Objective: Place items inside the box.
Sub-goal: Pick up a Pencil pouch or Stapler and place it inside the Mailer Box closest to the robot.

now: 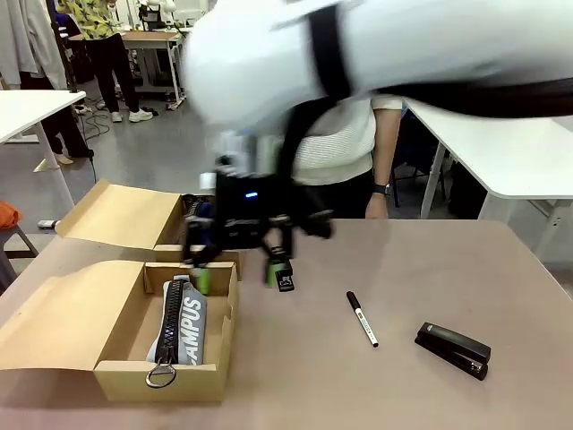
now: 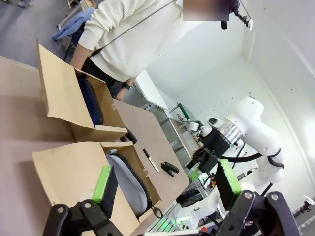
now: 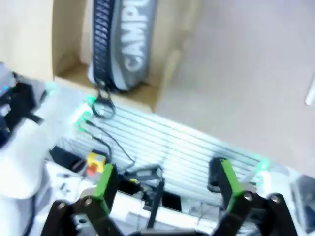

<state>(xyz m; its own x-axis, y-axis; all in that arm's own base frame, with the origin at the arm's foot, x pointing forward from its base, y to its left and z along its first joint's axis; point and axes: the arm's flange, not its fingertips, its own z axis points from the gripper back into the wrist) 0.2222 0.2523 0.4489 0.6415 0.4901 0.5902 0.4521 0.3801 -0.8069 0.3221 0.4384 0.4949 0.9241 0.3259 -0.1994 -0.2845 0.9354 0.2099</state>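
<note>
Jaws of the right gripper (image 1: 240, 276) stood wide apart with nothing between the green pads, and it was moving well above the table; its own wrist view showed the same empty gap. Jaws of the left gripper (image 2: 165, 177) were spread wide too, holding nothing.

The grey zip pencil case lettered "CAMPUS" (image 1: 183, 324) lay lengthwise in the near open cardboard box (image 1: 121, 374), its ring pull (image 1: 161, 374) hanging over the front wall. The case took up the middle of the floor; the cardboard beside it looked bare.

Out on the brown tabletop (image 1: 403, 260), the slim black marker with a white barrel (image 1: 362, 319) lay to the right of the box, and the black stapler (image 1: 452, 350) lay farther right, apart from the marker. Both were outside the box.

Behind the near box stood a second open cardboard box (image 1: 125, 215). The left wrist view showed something dark inside it (image 2: 93, 101), too hidden to name.

Across the table stood a person in a pale knitted top (image 1: 336, 134), one hand (image 1: 376, 206) hanging at the table's far edge.

As a judgement, the task was partly done: at least two items were boxed, and at least the marker and stapler remained.
</note>
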